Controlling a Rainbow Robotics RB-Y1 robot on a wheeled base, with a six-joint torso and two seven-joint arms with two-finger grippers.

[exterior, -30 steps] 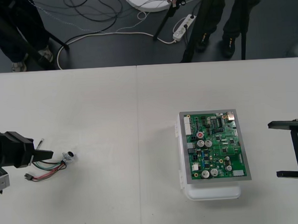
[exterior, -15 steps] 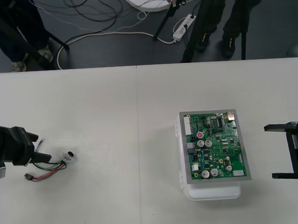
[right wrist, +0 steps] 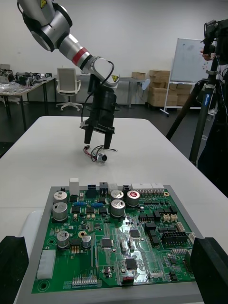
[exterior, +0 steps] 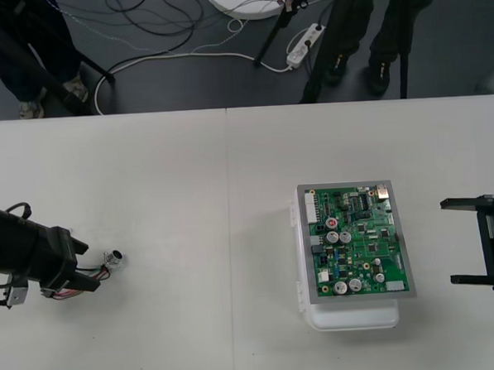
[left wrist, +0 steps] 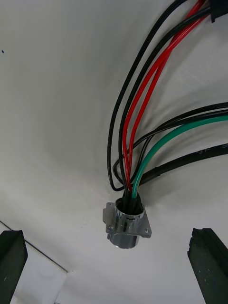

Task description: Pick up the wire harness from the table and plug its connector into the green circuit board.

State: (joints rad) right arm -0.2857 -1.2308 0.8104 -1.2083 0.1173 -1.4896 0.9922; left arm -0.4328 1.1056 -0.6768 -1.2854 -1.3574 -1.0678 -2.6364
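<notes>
Since half a second ago my left gripper [exterior: 92, 263] has swung round over the harness [exterior: 112, 261], well left of the circuit board [exterior: 358, 241]. Fingers [left wrist: 12, 266] wide apart, astride the wires [left wrist: 127, 156], gripping nothing. Left wrist view: metal socket [left wrist: 126, 227] resting on the plain pale table [exterior: 195, 304] between them, red, black, green wires leaving it. Right gripper [exterior: 449, 241] parked open, right of the board.

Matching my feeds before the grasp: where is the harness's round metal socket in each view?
Front view: metal socket on the table, just past the tips of the left gripper, on the green circuit board side.
Right wrist view: on the table under the left gripper, beyond the board.
Left wrist view: between the gripper's open fingers.
Shared landmark: the left gripper.
</notes>
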